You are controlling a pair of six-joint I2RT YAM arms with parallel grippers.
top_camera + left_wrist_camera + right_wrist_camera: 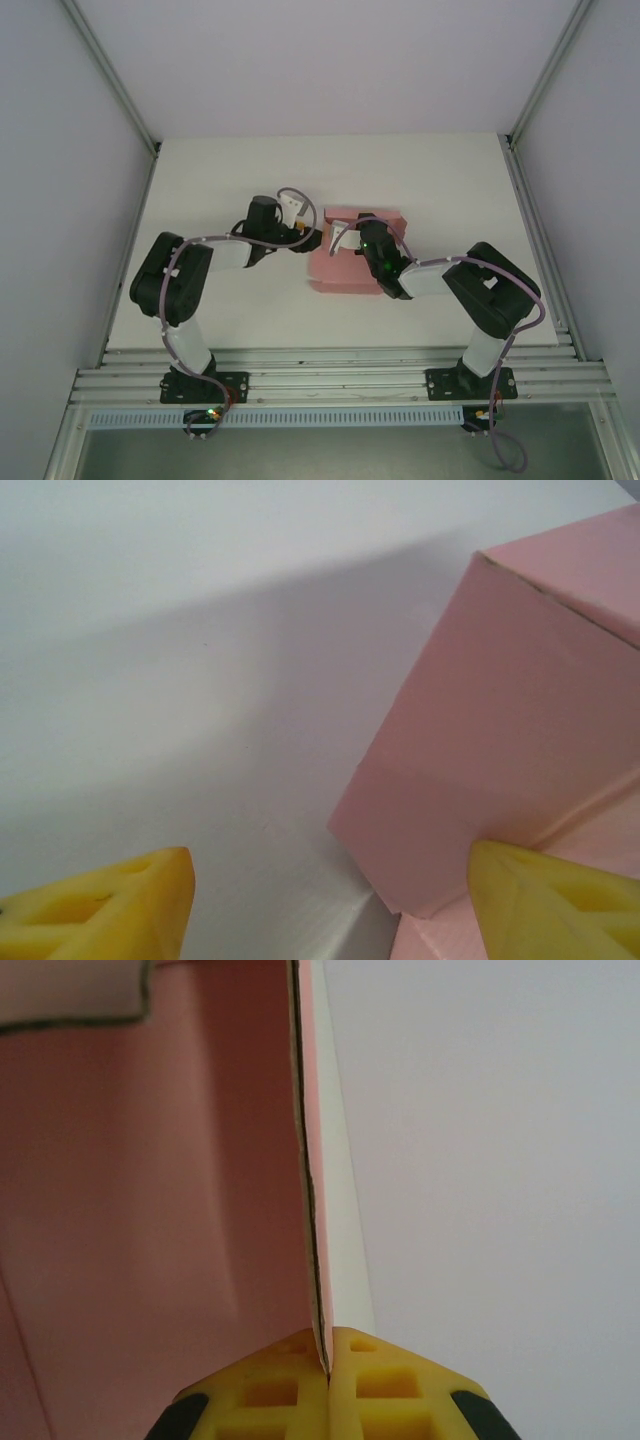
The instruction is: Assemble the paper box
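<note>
The pale pink paper box (pixel 345 272) lies partly folded at the middle of the white table (pixel 420 180). My right gripper (pixel 342 240) reaches onto it from the right. In the right wrist view the gripper (pixel 328 1360) is shut on the thin edge of an upright wall of the box (pixel 150 1210). My left gripper (pixel 312 239) sits at the box's left side. Seen from the left wrist, it (pixel 335 920) stands open, and a raised pink panel (pixel 500 730) has its lower corner between the yellow fingertips (pixel 560 900), close to the right one.
Grey enclosure walls (pixel 60 150) close in the table at left, right and back. An aluminium rail (pixel 330 380) with both arm bases runs along the near edge. Bare white surface (pixel 200 680) spreads to the left of the box.
</note>
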